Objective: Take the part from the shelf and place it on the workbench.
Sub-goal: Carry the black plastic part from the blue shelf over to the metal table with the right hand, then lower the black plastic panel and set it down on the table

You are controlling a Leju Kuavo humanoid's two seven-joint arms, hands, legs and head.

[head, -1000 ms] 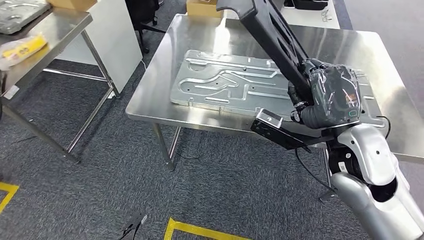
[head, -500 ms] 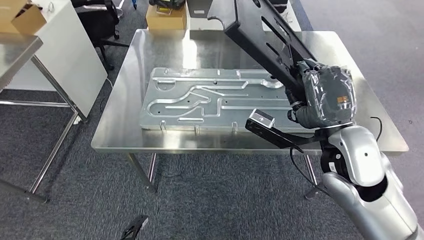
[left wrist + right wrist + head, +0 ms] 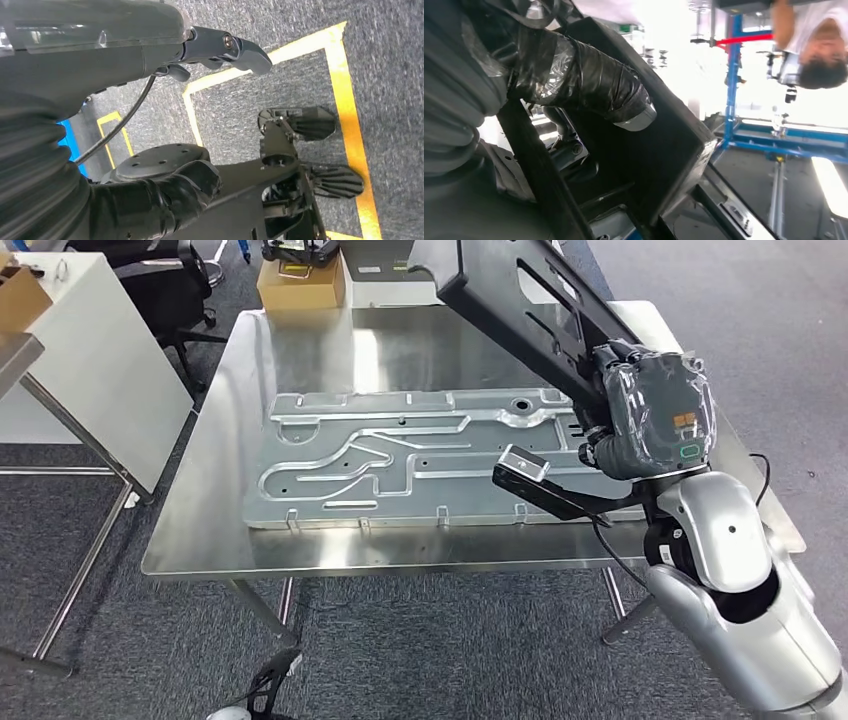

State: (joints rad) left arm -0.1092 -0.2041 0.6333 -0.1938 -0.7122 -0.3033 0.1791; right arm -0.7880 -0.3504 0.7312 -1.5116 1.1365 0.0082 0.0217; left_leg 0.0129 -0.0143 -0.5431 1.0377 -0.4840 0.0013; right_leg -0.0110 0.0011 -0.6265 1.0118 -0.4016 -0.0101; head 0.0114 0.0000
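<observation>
The part [image 3: 520,310] is a long black frame with slots, and my right hand [image 3: 650,415] grips it near its lower end. It slants up and away over the right half of the steel workbench [image 3: 200,530], my right wrist's camera mount hanging just above the bench's front edge. In the right wrist view my taped fingers [image 3: 589,80] wrap the black part [image 3: 664,150]. My left hand [image 3: 165,65] hangs over the carpet and holds nothing, thumb and fingers apart.
A large silver stamped plate [image 3: 400,460] lies across the middle of the bench. A cardboard box [image 3: 300,285] sits at its far edge. A white cabinet [image 3: 80,360] stands to the left. A person [image 3: 814,40] is seen in the right wrist view. Yellow floor tape [image 3: 345,100] marks the carpet.
The whole view has shifted: the workbench now lies closer and more squarely in front of me. The black part stays gripped in my right hand, held over the bench's right side.
</observation>
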